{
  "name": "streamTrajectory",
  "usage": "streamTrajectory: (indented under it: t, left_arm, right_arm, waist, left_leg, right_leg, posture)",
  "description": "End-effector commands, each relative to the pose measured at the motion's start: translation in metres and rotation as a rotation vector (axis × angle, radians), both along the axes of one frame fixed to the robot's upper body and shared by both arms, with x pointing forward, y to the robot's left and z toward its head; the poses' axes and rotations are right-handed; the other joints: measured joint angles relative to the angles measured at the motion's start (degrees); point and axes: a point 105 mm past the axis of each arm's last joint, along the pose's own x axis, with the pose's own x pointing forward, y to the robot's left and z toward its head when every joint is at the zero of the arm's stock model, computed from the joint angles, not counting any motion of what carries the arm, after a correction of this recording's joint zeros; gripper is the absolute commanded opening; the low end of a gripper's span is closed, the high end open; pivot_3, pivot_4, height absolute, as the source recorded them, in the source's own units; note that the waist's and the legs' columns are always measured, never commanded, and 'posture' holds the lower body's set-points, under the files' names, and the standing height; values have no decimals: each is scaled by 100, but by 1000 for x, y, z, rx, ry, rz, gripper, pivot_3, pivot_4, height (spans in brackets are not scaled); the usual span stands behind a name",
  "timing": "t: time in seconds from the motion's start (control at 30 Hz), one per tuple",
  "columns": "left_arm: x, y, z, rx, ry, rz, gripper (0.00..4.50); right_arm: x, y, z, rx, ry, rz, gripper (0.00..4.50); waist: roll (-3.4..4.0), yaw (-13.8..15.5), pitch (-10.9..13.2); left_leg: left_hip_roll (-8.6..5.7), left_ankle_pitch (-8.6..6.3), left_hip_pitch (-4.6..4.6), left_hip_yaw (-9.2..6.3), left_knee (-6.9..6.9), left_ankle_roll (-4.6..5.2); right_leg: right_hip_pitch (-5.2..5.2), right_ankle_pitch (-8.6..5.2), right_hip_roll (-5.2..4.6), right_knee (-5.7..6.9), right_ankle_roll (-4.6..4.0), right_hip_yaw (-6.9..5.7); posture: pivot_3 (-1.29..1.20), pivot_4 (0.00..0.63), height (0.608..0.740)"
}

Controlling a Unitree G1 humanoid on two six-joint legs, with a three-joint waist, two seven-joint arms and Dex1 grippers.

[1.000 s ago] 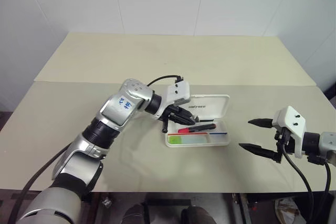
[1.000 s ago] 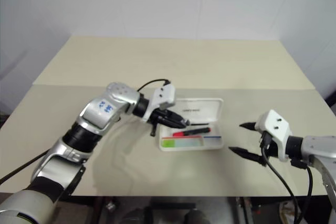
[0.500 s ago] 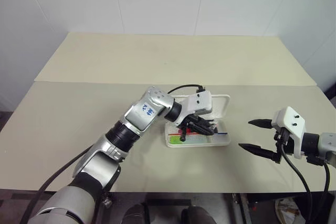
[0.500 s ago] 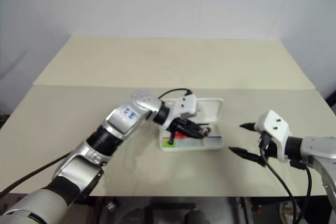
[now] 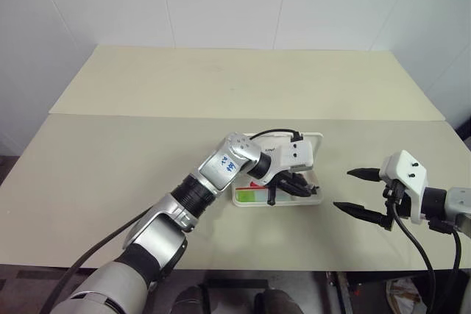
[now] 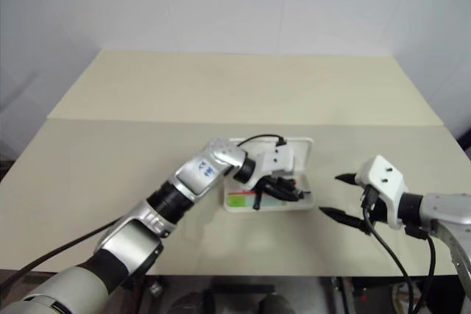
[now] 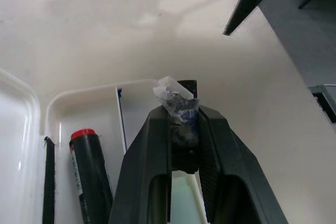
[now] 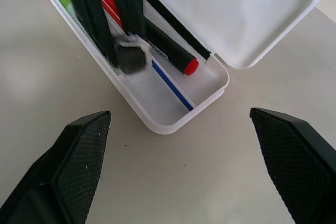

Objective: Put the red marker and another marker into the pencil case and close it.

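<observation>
The white pencil case (image 5: 315, 142) lies open on the table, its lid (image 8: 252, 14) flat behind the tray. The red marker (image 8: 173, 55), red and black, lies in the tray, and the lime-capped highlighter (image 5: 250, 196) rests along its front wall. My left gripper (image 7: 178, 114) hangs over the tray's right half, shut on a small dark marker (image 8: 130, 59) with a white scrap on it. My right gripper (image 5: 344, 189) stands open just right of the case, nothing between its fingers.
Thin blue (image 8: 170, 85) and black lines run along the tray's floor. The beige table (image 5: 221, 86) stretches wide behind and to the left of the case. A seam crosses it just behind the case. The front edge is close to my right gripper.
My left gripper has swung right from the case's left end to over its right half, and a little lower, still holding the small dark marker. The right gripper has stayed put.
</observation>
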Motion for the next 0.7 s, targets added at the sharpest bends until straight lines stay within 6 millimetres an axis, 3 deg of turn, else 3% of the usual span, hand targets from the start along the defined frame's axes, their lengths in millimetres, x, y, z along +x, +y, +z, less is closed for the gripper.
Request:
streamTrajectory:
  t: [0.03, 0.43, 0.47, 0.7]
  left_arm:
    - [0, -10, 10, -24, -57, -16, 380]
    - [3, -17, 1, -10, -69, 2, 380]
    - [3, -18, 1, -12, -67, 7, 1077]
    - [6, -20, 4, -33, -89, 21, 3319]
  right_arm:
    - [-3, -2, 14, 0, -57, -14, 4500]
    - [-6, -1, 15, 7, -67, -23, 4500]
    - [-6, -1, 15, 7, -67, -23, 4500]
    - [-5, 1, 16, 13, -72, -22, 4500]
  waist:
    - [0, 1, 0]
    - [1, -2, 0]
    - [1, -1, 0]
    - [1, -2, 0]
  left_leg:
    - [0, 0, 0, 0, 0, 0]
    - [-1, 0, 0, -1, 0, 0]
    - [-1, 0, 0, -1, -1, 0]
    - [-1, 0, 0, -1, -1, 0]
  right_leg:
    - [0, 0, 0, -1, 0, 0]
    - [0, 0, 1, 0, 0, 0]
    - [0, 0, 2, 0, 0, -1]
    - [0, 0, 1, 0, 0, -1]
  posture:
    - [0, 150, 740]
    - [0, 150, 740]
    - [0, 150, 740]
    - [0, 150, 740]
